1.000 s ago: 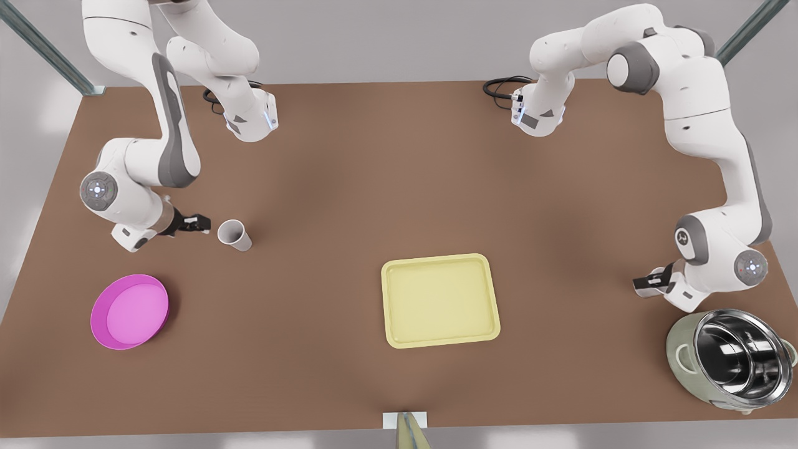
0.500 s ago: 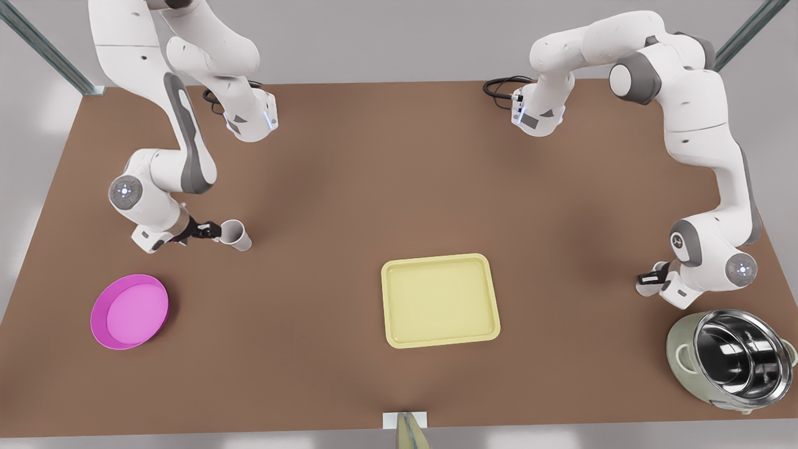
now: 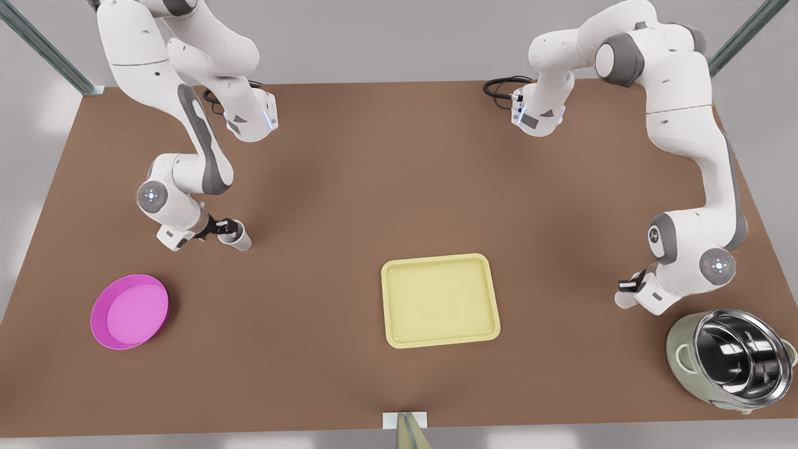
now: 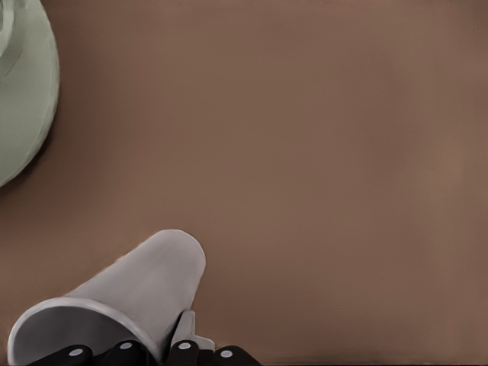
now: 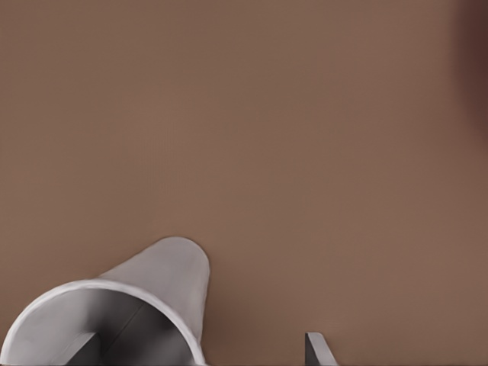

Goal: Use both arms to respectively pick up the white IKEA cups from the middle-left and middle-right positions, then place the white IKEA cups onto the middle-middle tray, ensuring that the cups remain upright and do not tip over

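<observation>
Near the front view's left, one white cup [image 3: 240,241] stands upright on the brown table. My right gripper [image 3: 225,228] is at its rim and open. In the right wrist view one finger [image 5: 316,349] stands clear of the cup [image 5: 149,293]. At the front view's right, my left gripper [image 3: 626,287] sits low beside the pot. The left wrist view shows its fingers [image 4: 183,343] shut on the wall of the other white cup [image 4: 145,282], which the arm mostly hides in the front view. The pale-yellow tray [image 3: 386,299] lies between the arms with nothing on it.
A round pink dish [image 3: 129,310] lies near the front-left corner. A large steel-lined green pot [image 3: 729,358] stands at the front right, close to my left arm, and its side [image 4: 23,99] is also in the left wrist view. The arm bases [image 3: 249,118] stand at the back.
My right gripper moved toward the front view's right and reached the cup's rim. My left gripper shifted toward the front view's left, nearer the tray.
</observation>
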{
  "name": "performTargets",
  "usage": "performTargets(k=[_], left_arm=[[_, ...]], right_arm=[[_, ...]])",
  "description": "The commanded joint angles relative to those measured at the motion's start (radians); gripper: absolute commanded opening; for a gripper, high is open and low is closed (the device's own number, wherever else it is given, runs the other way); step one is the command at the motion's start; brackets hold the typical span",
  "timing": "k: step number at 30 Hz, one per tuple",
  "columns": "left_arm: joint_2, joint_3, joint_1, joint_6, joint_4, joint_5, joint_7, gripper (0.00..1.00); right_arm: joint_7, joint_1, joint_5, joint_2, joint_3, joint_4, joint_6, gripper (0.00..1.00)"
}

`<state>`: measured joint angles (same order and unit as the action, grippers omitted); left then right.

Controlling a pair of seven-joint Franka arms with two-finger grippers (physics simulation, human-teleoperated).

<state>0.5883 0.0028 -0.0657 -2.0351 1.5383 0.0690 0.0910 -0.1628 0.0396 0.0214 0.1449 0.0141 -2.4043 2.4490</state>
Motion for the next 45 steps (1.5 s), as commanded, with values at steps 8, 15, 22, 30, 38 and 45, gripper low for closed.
performTargets(k=[8, 15, 22, 30, 38, 45], left_arm=[[0.074, -0.095, 0.422, 0.112, -0.124, 0.032, -1.070, 0.24], [0.163, -0.144, 0.431, 0.012, -0.155, 0.038, -1.159, 0.26], [0.180, -0.144, 0.434, -0.011, -0.156, 0.060, -1.165, 0.49], [0.176, -0.144, 0.428, -0.008, -0.161, 0.058, -1.177, 1.00], [-0.030, -0.228, 0.138, 0.765, -0.555, 0.021, -0.947, 1.00], [-0.386, -0.102, 0.175, 0.607, -0.142, 0.071, -0.054, 1.00]], right_arm=[[-0.041, -0.003, 0.003, 0.053, 0.001, -0.036, 0.130, 1.00], [-0.041, -0.021, 0.003, 0.055, 0.001, -0.010, 0.119, 0.34], [-0.040, -0.024, 0.002, 0.053, 0.001, 0.042, 0.051, 0.21], [0.115, -0.362, 0.239, 0.289, 0.004, 0.563, -0.082, 0.21], [0.632, -0.593, 0.238, 0.610, 0.021, 1.039, -0.048, 0.21], [0.724, -0.609, 0.242, 0.757, 0.061, 1.117, 0.071, 0.21]])
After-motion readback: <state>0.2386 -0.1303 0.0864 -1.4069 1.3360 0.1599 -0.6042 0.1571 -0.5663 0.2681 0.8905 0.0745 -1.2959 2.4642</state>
